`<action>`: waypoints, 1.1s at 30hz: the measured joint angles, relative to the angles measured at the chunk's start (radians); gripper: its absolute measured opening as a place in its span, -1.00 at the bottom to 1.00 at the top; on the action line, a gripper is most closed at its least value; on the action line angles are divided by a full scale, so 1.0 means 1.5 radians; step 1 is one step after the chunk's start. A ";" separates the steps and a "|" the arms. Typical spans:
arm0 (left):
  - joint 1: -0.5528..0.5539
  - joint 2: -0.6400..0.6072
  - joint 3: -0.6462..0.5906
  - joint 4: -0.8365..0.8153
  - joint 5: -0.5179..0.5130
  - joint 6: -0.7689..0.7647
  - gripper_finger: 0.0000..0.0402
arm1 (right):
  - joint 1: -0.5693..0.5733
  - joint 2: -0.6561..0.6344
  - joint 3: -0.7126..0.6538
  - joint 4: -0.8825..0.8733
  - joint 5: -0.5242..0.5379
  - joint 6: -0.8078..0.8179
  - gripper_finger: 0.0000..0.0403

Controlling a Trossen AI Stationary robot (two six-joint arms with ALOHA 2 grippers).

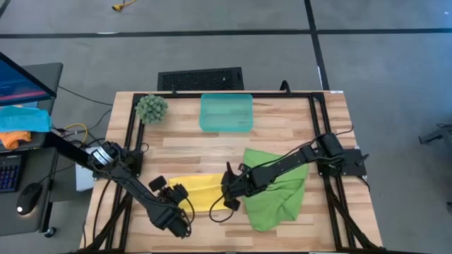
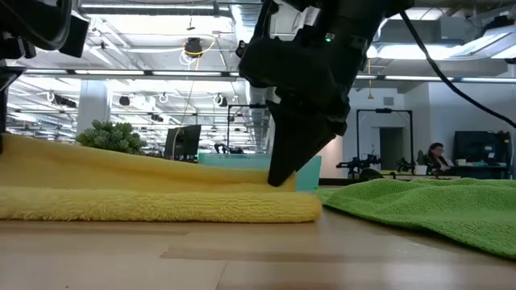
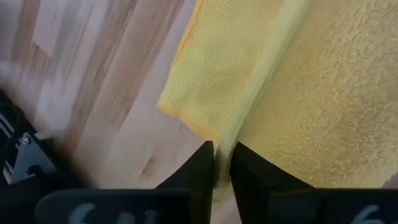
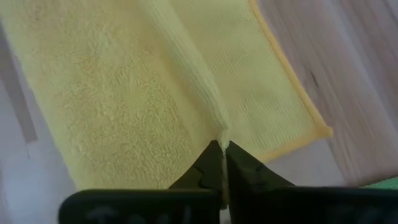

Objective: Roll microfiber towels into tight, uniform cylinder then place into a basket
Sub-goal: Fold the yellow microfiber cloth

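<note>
Both grippers, left gripper (image 3: 222,163) and right gripper (image 4: 222,157), pinch the yellow towel's (image 1: 200,191) fold; seemingly unrolled. Green towel (image 1: 275,187) loose beside right; basket (image 1: 226,113) empty beyond.

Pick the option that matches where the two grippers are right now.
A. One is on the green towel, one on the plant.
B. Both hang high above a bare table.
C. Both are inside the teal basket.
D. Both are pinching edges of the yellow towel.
D: the left gripper and the right gripper each pinch a fold of the yellow towel at its opposite ends, while the green towel lies untouched beside it.
</note>
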 joint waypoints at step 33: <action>-0.047 -0.001 -0.013 0.126 -0.094 0.042 -0.53 | 0.007 -0.069 0.003 -0.003 -0.016 -0.179 -0.46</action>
